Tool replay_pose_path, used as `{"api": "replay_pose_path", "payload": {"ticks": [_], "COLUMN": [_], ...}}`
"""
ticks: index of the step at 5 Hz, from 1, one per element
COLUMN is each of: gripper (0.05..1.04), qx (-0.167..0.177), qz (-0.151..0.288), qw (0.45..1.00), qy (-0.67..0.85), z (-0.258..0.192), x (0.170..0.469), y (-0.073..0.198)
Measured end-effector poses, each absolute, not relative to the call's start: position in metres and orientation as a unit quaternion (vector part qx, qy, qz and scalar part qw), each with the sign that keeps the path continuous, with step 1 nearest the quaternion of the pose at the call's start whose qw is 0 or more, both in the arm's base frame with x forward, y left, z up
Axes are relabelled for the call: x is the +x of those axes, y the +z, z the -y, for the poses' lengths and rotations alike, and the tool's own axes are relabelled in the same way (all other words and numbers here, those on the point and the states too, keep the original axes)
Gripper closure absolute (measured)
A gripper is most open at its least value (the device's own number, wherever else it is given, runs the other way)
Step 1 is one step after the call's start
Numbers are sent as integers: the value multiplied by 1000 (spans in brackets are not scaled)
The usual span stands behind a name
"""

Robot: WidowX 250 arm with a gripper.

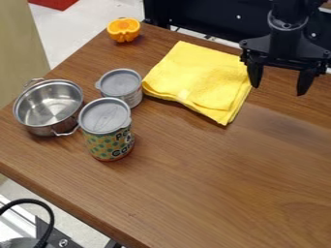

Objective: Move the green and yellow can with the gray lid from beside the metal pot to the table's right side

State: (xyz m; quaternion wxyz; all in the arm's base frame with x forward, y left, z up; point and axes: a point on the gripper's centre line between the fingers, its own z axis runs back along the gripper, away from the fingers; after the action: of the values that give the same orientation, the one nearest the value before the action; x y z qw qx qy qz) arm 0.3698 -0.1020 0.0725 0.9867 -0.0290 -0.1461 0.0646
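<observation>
Beside the folded yellow cloth (197,77), the black gripper (278,88) hangs with jaws spread, likely keeping it ungripped.

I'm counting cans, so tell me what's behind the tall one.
Behind the tall can stands a shorter can with a grey lid; the tall can covers part of its side.

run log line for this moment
end effector: open, empty | nearest: folded yellow cloth | left of cloth: two lidded cans, metal pot | beyond: orange half
</observation>
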Motion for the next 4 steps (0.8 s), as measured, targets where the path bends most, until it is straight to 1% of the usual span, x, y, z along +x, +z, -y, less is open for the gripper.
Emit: {"api": "replay_pose_path", "payload": {"ticks": [1,2,3,4], "gripper": [88,88,88,88], "qx": [-22,11,26,60], "qz": [130,122,133,151], "qw": [989,985,978,961], "qy": [68,125,158,224], "z": [100,82,65,34], "x": [365,355,352,342], "y": [60,48,57,73]}}
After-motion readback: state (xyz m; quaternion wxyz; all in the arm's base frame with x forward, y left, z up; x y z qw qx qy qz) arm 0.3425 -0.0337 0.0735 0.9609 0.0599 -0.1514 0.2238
